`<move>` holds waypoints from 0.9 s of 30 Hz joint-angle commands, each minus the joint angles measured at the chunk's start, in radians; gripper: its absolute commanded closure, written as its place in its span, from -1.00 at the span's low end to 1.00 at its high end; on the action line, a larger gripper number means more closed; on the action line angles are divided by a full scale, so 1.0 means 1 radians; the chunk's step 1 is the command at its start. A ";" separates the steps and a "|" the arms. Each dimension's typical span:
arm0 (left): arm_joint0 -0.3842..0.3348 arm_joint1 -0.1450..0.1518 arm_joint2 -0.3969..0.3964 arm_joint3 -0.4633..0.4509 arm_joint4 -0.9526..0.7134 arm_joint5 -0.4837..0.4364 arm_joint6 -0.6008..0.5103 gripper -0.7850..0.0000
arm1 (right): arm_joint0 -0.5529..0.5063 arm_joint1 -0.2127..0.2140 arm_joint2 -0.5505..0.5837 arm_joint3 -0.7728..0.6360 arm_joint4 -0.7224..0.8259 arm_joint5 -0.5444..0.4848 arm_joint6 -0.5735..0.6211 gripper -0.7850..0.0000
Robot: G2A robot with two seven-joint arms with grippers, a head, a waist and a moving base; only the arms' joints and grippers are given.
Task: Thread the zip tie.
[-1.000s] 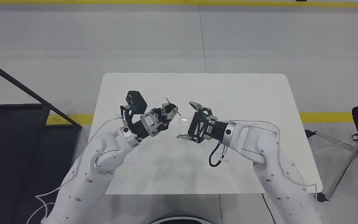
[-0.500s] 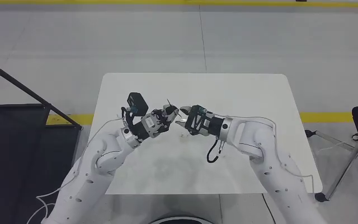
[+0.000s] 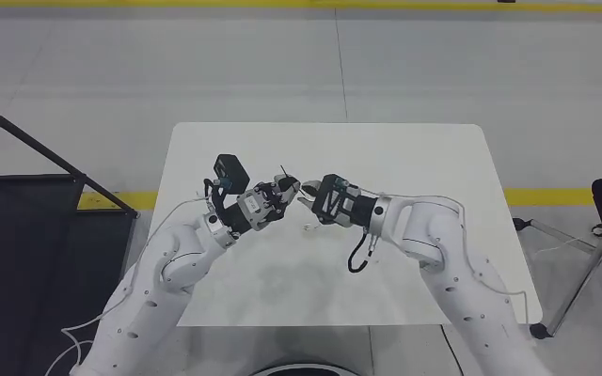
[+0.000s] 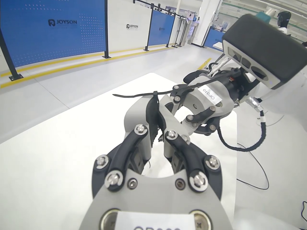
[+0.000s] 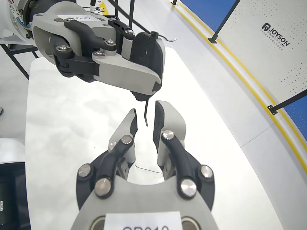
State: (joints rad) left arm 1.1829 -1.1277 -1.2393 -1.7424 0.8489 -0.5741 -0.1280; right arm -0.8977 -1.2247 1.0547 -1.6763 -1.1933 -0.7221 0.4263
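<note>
left arm (image 3: 160, 282), right arm (image 3: 461, 273): smooth white shells | left gripper (image 4: 155, 102), right gripper (image 5: 146, 108): grey metal fingers (image 5: 171, 118), black ribbed pads (image 5: 157, 123), black links (image 5: 178, 154), silver screws (image 5: 168, 134), white labels (image 5: 144, 221) | wrist camera (image 3: 229, 171): black box, teal plug | cable (image 3: 357, 258): black, braided, looped

You're seeing a coded white label (image 4: 208, 93) riding the right gripper (image 5: 145, 113), a second label (image 5: 81, 18) on the left gripper (image 4: 156, 104), logos sitting on the blue panel (image 4: 52, 32) and the white panel (image 5: 275, 37).
</note>
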 commanded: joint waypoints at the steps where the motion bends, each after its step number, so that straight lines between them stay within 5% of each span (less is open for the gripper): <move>1: 0.000 0.000 0.000 0.001 -0.001 -0.001 -0.001 1.00 | 0.002 0.000 0.000 0.002 0.003 0.005 0.003 0.91; 22: 0.000 -0.003 -0.003 0.005 -0.001 -0.003 -0.001 0.98 | 0.009 0.004 -0.007 0.007 0.013 0.016 0.005 1.00; 24: 0.000 -0.003 -0.003 0.004 -0.003 -0.004 -0.003 0.22 | 0.008 0.005 -0.005 0.006 0.013 0.021 0.000 1.00; 27: 0.000 -0.004 -0.003 0.004 -0.008 -0.006 -0.008 -0.15 | 0.002 0.006 0.002 0.002 0.012 0.030 -0.016 1.00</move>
State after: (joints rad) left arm 1.1827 -1.1312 -1.2423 -1.7379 0.8425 -0.5789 -0.1343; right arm -0.8935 -1.2191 1.0533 -1.6731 -1.1812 -0.6945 0.4164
